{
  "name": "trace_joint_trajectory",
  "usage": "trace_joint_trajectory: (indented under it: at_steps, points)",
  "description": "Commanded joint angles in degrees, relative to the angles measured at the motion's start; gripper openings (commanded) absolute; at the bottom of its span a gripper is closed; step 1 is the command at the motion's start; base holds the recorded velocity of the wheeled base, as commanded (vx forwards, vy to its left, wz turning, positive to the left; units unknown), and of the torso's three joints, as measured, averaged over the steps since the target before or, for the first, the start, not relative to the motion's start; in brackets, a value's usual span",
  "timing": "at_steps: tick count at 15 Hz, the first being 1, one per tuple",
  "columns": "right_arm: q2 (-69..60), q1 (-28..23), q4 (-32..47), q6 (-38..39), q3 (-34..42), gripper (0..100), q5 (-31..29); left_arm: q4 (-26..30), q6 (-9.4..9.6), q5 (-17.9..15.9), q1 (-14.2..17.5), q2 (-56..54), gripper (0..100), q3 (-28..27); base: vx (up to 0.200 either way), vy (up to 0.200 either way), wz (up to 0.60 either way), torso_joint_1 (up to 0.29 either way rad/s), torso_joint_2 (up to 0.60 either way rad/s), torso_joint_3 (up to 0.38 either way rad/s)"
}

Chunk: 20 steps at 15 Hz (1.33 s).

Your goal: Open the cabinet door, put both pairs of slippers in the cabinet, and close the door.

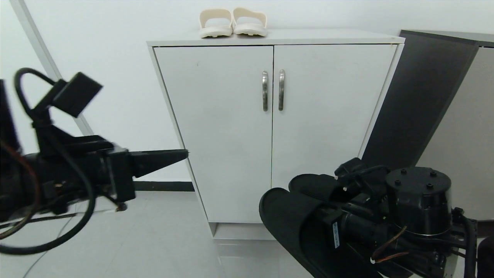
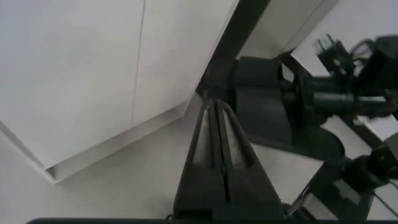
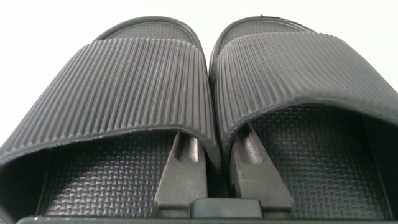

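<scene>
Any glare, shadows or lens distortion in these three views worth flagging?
Head view: cabinet sides splay from wide-angle distortion; glossy floor faintly mirrors its base; shadows soft. Right wrist view: black slippers dark against a blown-out white backdrop. Left wrist view: even light, no glare on the shut left end effector.

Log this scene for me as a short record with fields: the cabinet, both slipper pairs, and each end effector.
cabinet doors: both shut, handles side by side at the centre seam
cream slippers: side by side on top of the cabinet
black slippers: held by the right end effector, low in front of the right door
right end effector: one finger inside each slipper, clamping the inner walls together
left end effector: shut, empty, near the cabinet's left edge
task stage: no door opened yet
</scene>
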Motion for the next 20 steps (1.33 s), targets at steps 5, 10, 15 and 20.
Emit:
trace_joint_trajectory:
  at_steps: [5, 10, 15, 20]
  points:
    - [0.66, 0.02, -0.10, -0.01, 0.42, 0, 0.03, -4.96, -1.92, 1.09, -7.74, 16.96, 100, -12.25, 0.000, 0.000, 0.00, 0.000, 0.00, 0.000]
    - [1.10, 0.02, -0.10, -0.10, 0.33, 0, 0.03, -4.87, -2.98, 3.90, -8.18, 15.99, 100, -12.78, 0.000, 0.000, 0.00, 0.000, 0.00, 0.000]
    - [1.19, 0.11, -0.01, -0.10, 0.42, 0, 0.03, -4.70, -3.15, 4.08, -8.18, 15.38, 100, -12.52, 0.160, 0.000, 0.00, 0.000, 0.00, 0.001]
    - [1.19, 0.20, -0.01, -0.10, 0.77, 0, 0.38, -4.87, -3.15, 3.90, -8.36, 15.11, 100, -12.61, 0.200, 0.000, 0.00, -0.001, 0.00, 0.000]
